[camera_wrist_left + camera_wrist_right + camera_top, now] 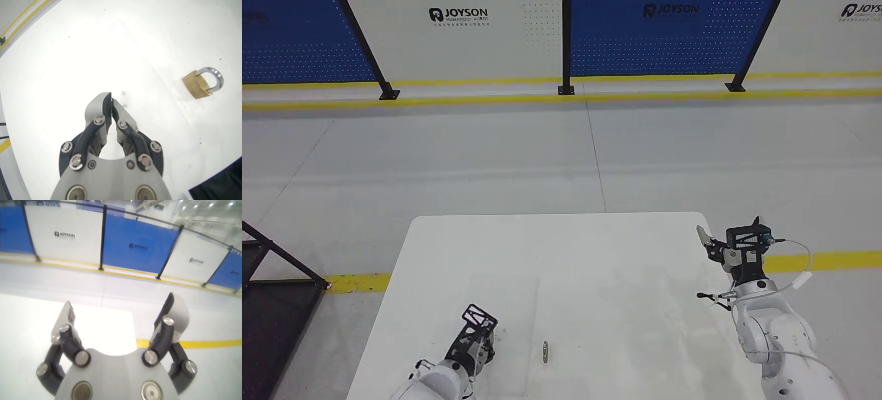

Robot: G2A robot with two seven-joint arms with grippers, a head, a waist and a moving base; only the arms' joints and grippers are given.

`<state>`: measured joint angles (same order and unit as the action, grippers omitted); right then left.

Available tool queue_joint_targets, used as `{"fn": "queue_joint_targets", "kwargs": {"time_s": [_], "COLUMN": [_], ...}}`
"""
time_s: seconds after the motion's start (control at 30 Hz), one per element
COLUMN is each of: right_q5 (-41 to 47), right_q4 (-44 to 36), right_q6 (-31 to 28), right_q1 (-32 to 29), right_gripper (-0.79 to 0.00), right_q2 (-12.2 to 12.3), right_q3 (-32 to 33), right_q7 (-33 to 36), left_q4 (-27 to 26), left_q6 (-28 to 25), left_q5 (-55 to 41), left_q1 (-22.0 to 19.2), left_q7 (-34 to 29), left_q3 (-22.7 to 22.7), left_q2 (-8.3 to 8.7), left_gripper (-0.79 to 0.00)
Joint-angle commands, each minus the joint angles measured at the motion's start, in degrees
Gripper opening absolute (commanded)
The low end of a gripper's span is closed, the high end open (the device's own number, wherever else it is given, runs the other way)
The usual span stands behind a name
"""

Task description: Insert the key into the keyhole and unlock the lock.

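A: Left side first: how does the left hand (112,99) stand?
B: Left hand low over the worktop (56,66), fingers brought together at the tips, pads touching; whether anything thin is pinched between them cannot be told

A: And the lock (200,85)?
B: Brass lock standing upright on the worktop, off to the right of the left hand, near it but apart, nothing touching it. Steel shackle (217,75) seated in the body at both legs, so judged locked; which face carries the keyhole cannot be told

A: The right hand (119,298)?
B: Right hand held by the far right corner of the worktop, fingers spread wide, nothing between them; the lock lies well apart from it, to its left and nearer the robot

A: What does the step in hand call for?
B: Judged step: securing the lock, with insertion not yet begun. The left hand would do best to part its fingers, settle over the brass body and close across the two broad faces. That leaves the shackle free to spring and the face opposite it open to a key. A small smooth body may skate on the bare worktop, so a square, centred closure is advised
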<state>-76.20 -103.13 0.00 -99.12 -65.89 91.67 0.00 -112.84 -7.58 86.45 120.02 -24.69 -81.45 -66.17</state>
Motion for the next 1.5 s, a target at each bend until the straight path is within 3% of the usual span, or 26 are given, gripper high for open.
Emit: {"fn": "queue_joint_targets", "kwargs": {"time_s": [0.0,0.1,0.3,0.57,0.8,1.07,1.47], "right_q5": [0.00,0.00,0.00,-2.49,-13.28,-21.06,-13.40], "right_q4": [0.00,0.00,0.00,-1.48,-7.68,-7.03,1.84], "right_q6": [0.00,0.00,0.00,-3.11,-14.10,-21.75,-14.13], "right_q1": [0.00,0.00,0.00,-2.04,-7.57,-7.66,-0.22], "right_gripper": [0.000,0.000,0.000,0.000,0.000,0.000,0.000], "right_q2": [0.00,0.00,0.00,0.05,-0.05,-0.96,-4.63], "right_q3": [0.00,0.00,0.00,-1.62,-14.52,-31.17,-45.44], "right_q7": [0.00,0.00,0.00,1.08,7.99,17.15,22.01], "left_q4": [-0.60,-2.16,-1.55,3.48,3.94,3.94,3.94], "left_q6": [-0.12,-2.90,-20.16,-37.45,-37.98,-37.98,-37.98], "left_q5": [-3.77,-11.28,-28.42,-36.10,-36.18,-36.18,-36.18], "left_q1": [0.82,2.49,5.64,4.47,4.29,4.29,4.29], "left_q7": [1.38,5.63,15.84,24.08,24.51,24.51,24.51], "left_q3": [-1.07,-3.69,-11.92,-15.91,-16.03,-16.03,-16.03], "left_q2": [-0.02,0.06,0.88,1.64,1.67,1.67,1.67], "left_gripper": [-0.785,-0.785,-0.785,-0.785,-0.785,-0.785,-0.785]}}
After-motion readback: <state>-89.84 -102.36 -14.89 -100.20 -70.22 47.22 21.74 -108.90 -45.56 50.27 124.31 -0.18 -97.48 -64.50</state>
